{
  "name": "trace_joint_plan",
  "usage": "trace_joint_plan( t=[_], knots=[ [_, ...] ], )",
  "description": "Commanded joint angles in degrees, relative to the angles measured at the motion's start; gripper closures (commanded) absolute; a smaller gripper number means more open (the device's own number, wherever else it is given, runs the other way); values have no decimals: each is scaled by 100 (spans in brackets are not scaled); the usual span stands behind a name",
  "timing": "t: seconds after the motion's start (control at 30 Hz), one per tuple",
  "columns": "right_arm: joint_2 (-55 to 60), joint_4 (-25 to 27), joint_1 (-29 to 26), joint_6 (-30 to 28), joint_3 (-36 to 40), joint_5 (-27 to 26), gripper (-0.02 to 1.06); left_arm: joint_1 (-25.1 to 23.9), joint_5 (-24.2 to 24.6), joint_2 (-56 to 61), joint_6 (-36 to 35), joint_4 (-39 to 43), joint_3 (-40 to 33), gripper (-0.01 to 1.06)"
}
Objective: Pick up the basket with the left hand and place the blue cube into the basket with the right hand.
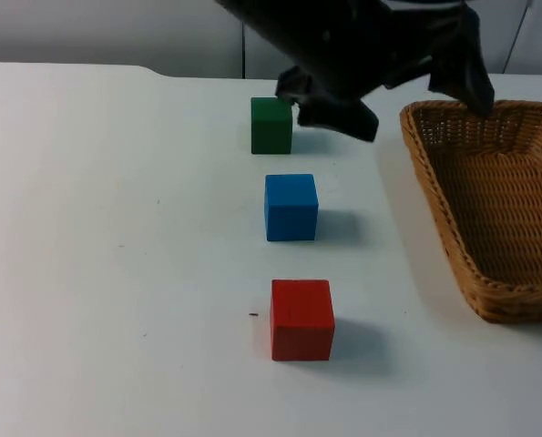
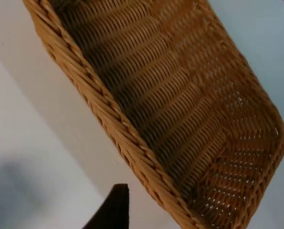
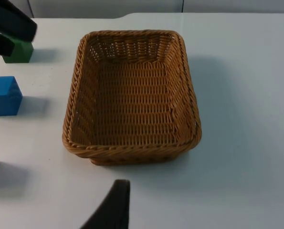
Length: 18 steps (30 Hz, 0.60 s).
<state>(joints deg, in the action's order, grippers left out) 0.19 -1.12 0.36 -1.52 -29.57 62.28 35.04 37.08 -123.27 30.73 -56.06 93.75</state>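
You have a rectangular woven wicker basket, tan, with a braided rim and sloping, open-weave walls, standing flat on the tabletop. Beside it, apart from its long wall, three solid matte cubes with sharp edges stand in a straight row. The blue cube is the middle one, resting on the tabletop. The green cube stands beyond it towards the wall, and the red cube on the nearer side. None of them touch.

The left gripper hangs well above the tabletop, at the basket's far corner. One black fingertip reaches over the basket's far rim. It is open. The right gripper waits over bare tabletop off the basket's short end wall. Its state cannot be told.

The white tabletop is smooth, with a few dark specks, and ends at a grey partition wall.
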Motion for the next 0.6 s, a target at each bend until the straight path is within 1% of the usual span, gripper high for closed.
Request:
trace_joint_plan(
  t=[0.0, 0.07, 0.1, 0.23, 0.3, 0.43, 0.57],
  knots=[
    [-19, -12, -36, 15, 41, -53, 0, 141, 83, -271, -274, 136, 296, 0],
    [-19, -12, -36, 15, 41, -53, 0, 249, 110, -496, -557, 358, 574, 0],
    [-19, -12, -36, 15, 41, -53, 0, 249, 110, -496, -557, 358, 574, 0],
    [-19, -12, -36, 26, 41, -53, 0, 419, 266, -981, -1527, 1429, 1186, 0],
    [-19, -23, -36, 26, 41, -53, 0, 475, 373, -1175, -1816, 1680, 1422, 0],
    [-19, -23, -36, 26, 41, -53, 0, 513, 529, -1408, -2083, 1822, 1684, 0],
    [-19, -35, -36, 59, 41, -53, 0, 536, 546, -1577, -2220, 1856, 1808, 0]
  ],
)
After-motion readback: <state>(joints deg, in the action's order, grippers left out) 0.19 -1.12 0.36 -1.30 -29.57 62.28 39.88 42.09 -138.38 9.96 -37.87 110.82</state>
